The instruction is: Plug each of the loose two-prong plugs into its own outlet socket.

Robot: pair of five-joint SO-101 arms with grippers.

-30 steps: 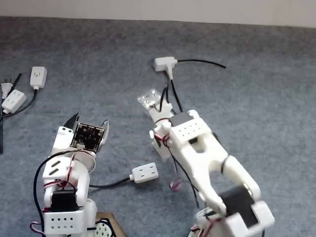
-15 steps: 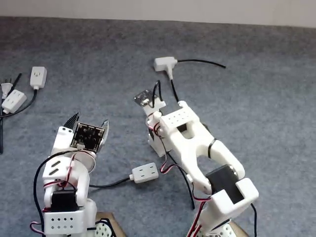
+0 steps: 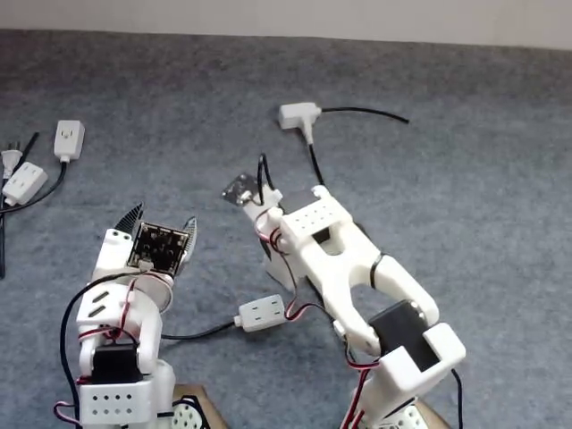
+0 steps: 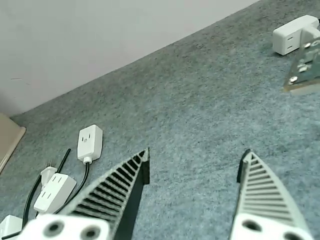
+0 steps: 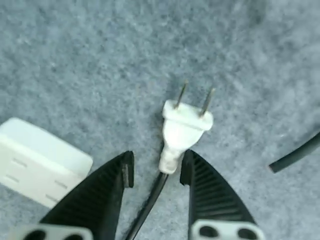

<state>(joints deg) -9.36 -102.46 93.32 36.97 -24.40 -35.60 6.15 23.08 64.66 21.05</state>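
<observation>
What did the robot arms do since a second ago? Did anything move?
The right arm swung toward the left side of the high view. Its right claw now sits open around the tail of a loose plug. No grab or let-go shows. The left arm, its open left claw and the white outlets stayed put.

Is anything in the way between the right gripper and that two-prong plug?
Nothing visible is. The right gripper is open, with its fingers on either side of the plug at its cord end on the carpet. The white socket block lies off to one side, not between them.
</observation>
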